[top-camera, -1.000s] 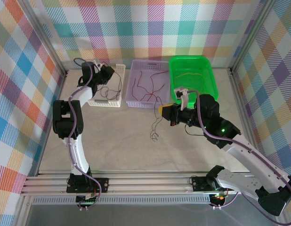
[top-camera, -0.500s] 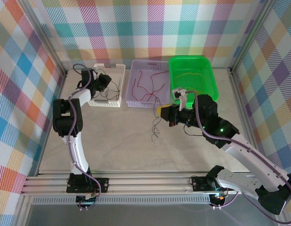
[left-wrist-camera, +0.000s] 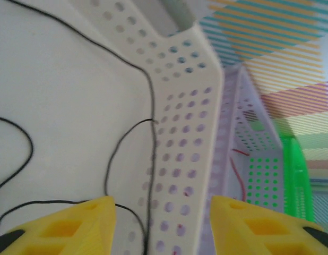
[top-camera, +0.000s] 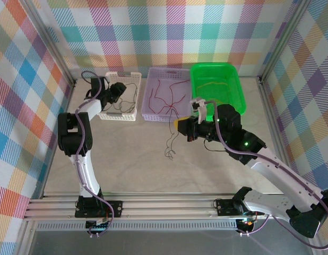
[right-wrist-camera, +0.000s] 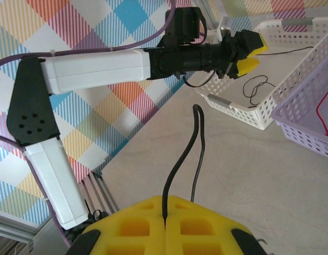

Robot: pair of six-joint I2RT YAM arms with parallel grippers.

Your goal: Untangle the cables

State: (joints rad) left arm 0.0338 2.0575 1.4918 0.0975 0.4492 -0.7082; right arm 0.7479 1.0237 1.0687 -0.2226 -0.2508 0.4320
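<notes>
Sorting of strands by colour, with one black strand on its way to a basket

Top view: right gripper [top-camera: 179,126], just off the near right corner of the lilac basket [top-camera: 153,117], is clamped on a black cable [top-camera: 170,143] whose tail drags on the table [top-camera: 127,159]; left gripper [top-camera: 120,88] hovers over the white basket [top-camera: 119,116] left of the lilac basket, red cables [top-camera: 163,98] lie inside it, and a yellow cable [top-camera: 210,83] lies in the green basket [top-camera: 237,95] to its right. Left wrist view: its fingers stand apart, gripping nothing, above loose black cables [left-wrist-camera: 153,101]. Right wrist view: the pads press together on the strand. The next move likely calls for lifting the tail and swinging it left past the lilac basket, where the left arm crowds the drop spot and the tail may snag that basket's rim
</notes>
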